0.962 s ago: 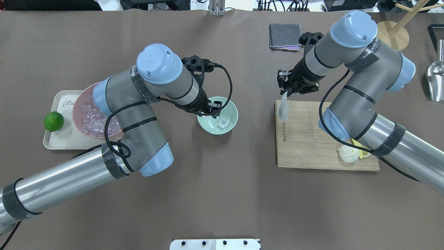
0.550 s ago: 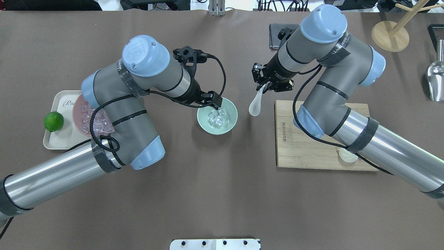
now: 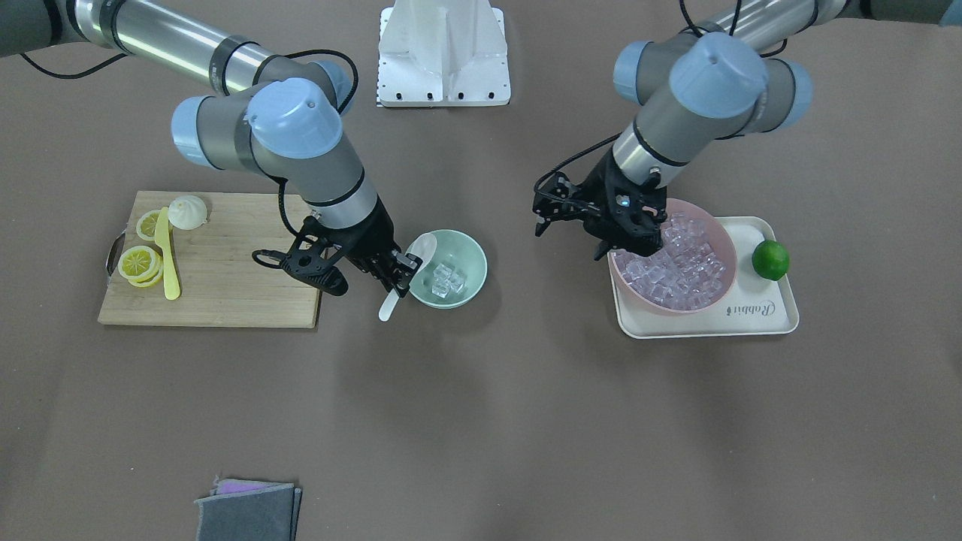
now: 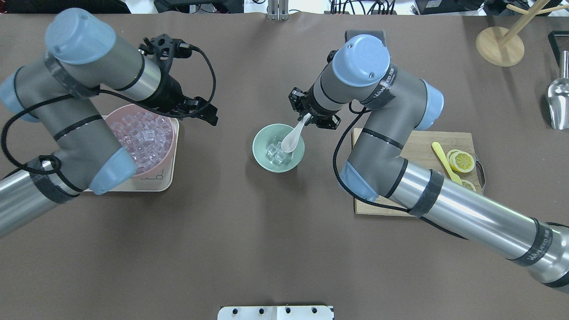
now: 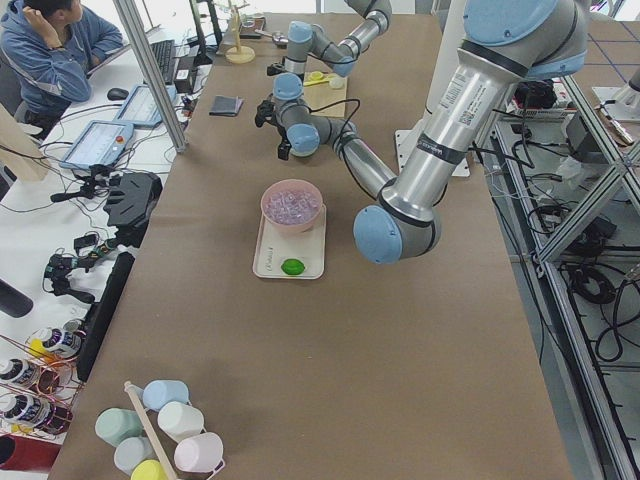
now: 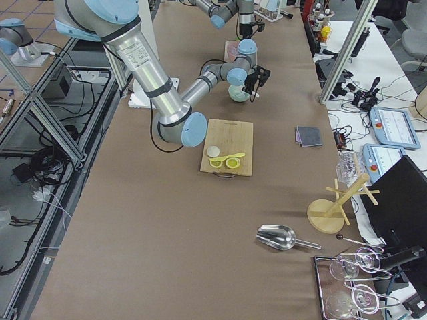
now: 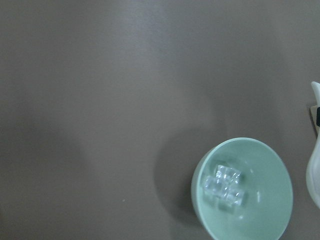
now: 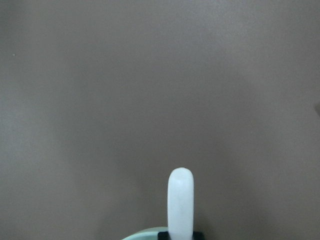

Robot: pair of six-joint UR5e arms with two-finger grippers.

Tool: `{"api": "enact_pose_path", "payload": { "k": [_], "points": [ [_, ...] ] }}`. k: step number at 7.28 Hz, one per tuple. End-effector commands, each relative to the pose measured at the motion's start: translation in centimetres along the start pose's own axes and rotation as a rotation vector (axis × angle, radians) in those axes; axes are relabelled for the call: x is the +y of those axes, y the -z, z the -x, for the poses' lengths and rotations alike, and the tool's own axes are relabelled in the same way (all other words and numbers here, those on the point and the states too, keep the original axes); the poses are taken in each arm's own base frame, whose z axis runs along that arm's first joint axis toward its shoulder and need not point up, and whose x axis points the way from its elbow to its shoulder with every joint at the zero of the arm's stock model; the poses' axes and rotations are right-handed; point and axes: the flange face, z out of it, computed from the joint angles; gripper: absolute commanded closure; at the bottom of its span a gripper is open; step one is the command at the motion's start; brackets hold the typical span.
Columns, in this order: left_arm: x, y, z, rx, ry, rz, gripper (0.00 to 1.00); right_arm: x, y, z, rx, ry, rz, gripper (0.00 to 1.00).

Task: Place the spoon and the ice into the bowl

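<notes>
The mint-green bowl (image 4: 262, 153) stands mid-table with a few clear ice cubes (image 4: 275, 153) in it; it also shows in the front view (image 3: 475, 264) and the left wrist view (image 7: 272, 220). My right gripper (image 4: 311, 118) is shut on the handle of the white spoon (image 4: 290, 138). The spoon is tilted, with its scoop over the bowl's right side (image 3: 423, 246); its handle shows in the right wrist view (image 8: 180, 200). My left gripper (image 4: 205, 112) is open and empty, off the bowl's left, beside the pink bowl (image 4: 172, 129), which is full of ice (image 4: 142, 133).
The pink bowl sits on a cream tray (image 3: 751, 321) with a lime (image 3: 770, 259). The cutting board (image 4: 418, 142) on the right holds a yellow knife (image 4: 442, 162), lemon slices (image 4: 462, 161) and a white bun (image 3: 188, 212). A metal scoop (image 4: 558, 102) lies far right and a grey cloth (image 3: 248, 511) at the far side.
My left gripper left the mint-green bowl and moved left to the pink bowl. My right gripper carried the spoon left from the cutting board to over the bowl. The bowl gained cubes.
</notes>
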Motion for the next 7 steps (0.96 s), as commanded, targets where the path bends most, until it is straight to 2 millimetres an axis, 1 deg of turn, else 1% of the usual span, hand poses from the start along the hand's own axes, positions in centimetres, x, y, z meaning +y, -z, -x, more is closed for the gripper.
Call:
{"api": "enact_pose_path", "payload": {
  "k": [1,2,3,5,6,7],
  "points": [
    [0.4,1.7,4.3,-0.01,-0.003,0.011,0.02,3.3,-2.1,-0.1,-0.004,-0.013,-0.066,0.87],
    [0.1,2.3,5.1,-0.005,0.008,0.014,0.02,4.0,-2.4,-0.1,-0.003,-0.01,-0.07,0.69],
    [-0.2,3.2,5.6,0.011,0.018,0.021,0.02,4.3,-2.5,0.0,-0.003,-0.006,-0.07,0.01],
    [-0.3,3.4,7.1,-0.008,0.041,0.022,0.02,4.3,-2.3,0.0,-0.004,0.012,-0.063,0.0],
    [-0.4,3.7,7.8,-0.015,0.051,0.017,0.02,2.9,-1.1,0.1,-0.011,0.069,-0.055,0.0],
    [-0.1,4.2,9.6,-0.032,0.057,0.014,0.02,-1.2,0.7,-2.4,0.01,0.097,0.015,0.0]
  ]
}}
